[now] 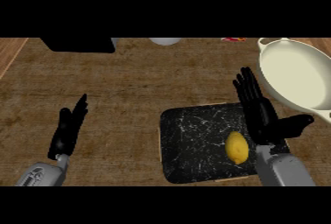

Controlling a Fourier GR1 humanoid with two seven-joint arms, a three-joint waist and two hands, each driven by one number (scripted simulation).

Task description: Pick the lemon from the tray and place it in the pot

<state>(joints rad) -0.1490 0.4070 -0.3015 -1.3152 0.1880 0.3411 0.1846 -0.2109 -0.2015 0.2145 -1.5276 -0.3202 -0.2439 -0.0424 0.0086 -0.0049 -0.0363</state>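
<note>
A yellow lemon [237, 148] lies on the right part of a black marbled tray [194, 144] in the head view. My right hand [262, 114] is open just right of the lemon, fingers straight and pointing away, thumb spread to the right; it does not touch the fruit. The cream pot [294, 74] stands at the far right, its opening facing up, nothing visible inside. My left hand [68, 131] rests open at the lower left, fingers up, far from the tray.
A black box-like object [79, 44] sits at the back left, a pale round object [165, 41] at the back middle, and a small red item [233, 39] beside the pot's handle. The wooden counter's left edge shows at the far left.
</note>
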